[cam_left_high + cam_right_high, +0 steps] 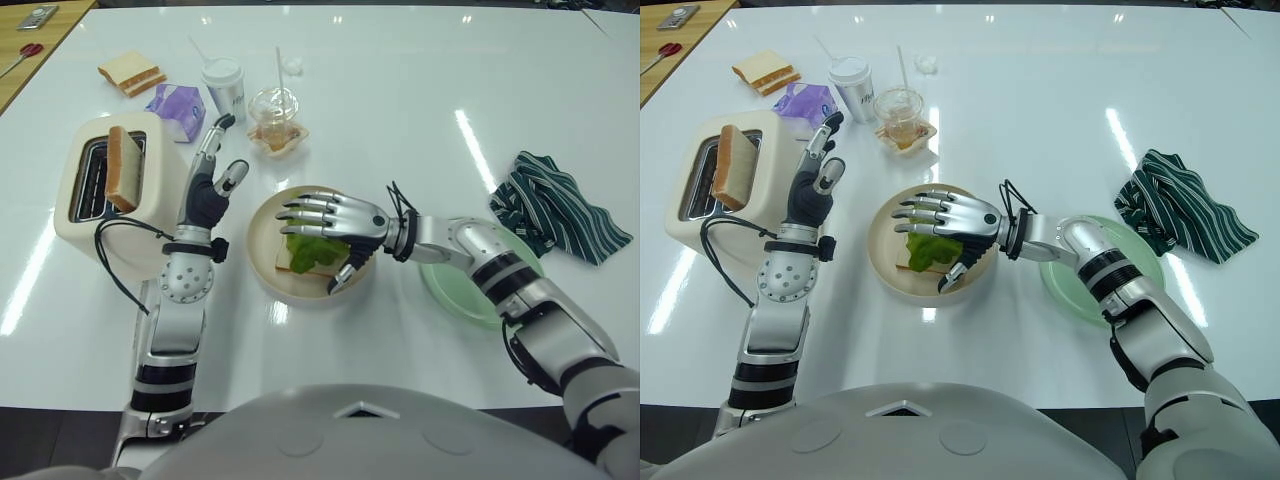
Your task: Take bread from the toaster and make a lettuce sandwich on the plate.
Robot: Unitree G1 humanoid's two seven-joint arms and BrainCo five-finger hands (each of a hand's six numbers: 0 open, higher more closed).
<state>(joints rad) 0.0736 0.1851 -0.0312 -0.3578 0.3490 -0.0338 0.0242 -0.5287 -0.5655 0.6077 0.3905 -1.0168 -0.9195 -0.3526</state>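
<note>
Right hand point(335, 228) hangs palm-down over the lettuce point(308, 246) at mid-frame; can't tell whether it grips the leaf or just covers it. Leaf sits on a bread slice point(300, 266) on the tan plate point(262, 250), so base + filling look placed, top slice not yet on.

Left hand point(210, 195), left of centre, stands upright and open, holding nothing, just beside the toaster point(85, 225) at frame left. Toaster holds one toast slice point(122, 168), standing high in its slot and leaning a bit.

Risks, imo:
- If the right hand lifts w/ the leaf caught, lettuce drags off the bread.
- Left hand's reach could shove the toaster, and a weak pinch drops the toast.
- Right hand over the plate blocks the drop spot, so the hands may clash.

Green plate point(450, 290) lies under the right forearm, right of centre. Lidded cup point(224, 85) and clear cup point(273, 108) w/ straw stand upper centre-left.
</note>
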